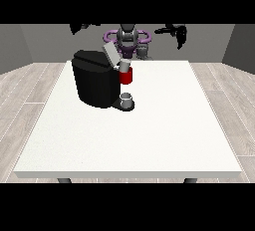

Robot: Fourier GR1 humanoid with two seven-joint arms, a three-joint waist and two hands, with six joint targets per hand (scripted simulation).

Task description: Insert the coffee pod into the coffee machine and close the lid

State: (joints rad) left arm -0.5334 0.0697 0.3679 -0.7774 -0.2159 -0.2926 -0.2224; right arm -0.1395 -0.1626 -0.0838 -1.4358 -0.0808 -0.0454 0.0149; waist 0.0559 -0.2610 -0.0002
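Observation:
The black coffee machine [94,83] stands on the left half of the white table [164,125]. Its grey lid [110,53] is tilted up and open. A small grey pod holder [124,66] sits at the machine's front. Below it, a grey cup [127,98] rests on the drip base. Both hands are raised behind the table, far from the machine. The hand at the view's left [82,26] and the hand at the view's right [177,32] hold nothing, and their fingers look relaxed.
The robot's torso [127,38] is behind the table's far edge, just behind the machine. Wooden floor surrounds the table. The table's right half and front carry no objects.

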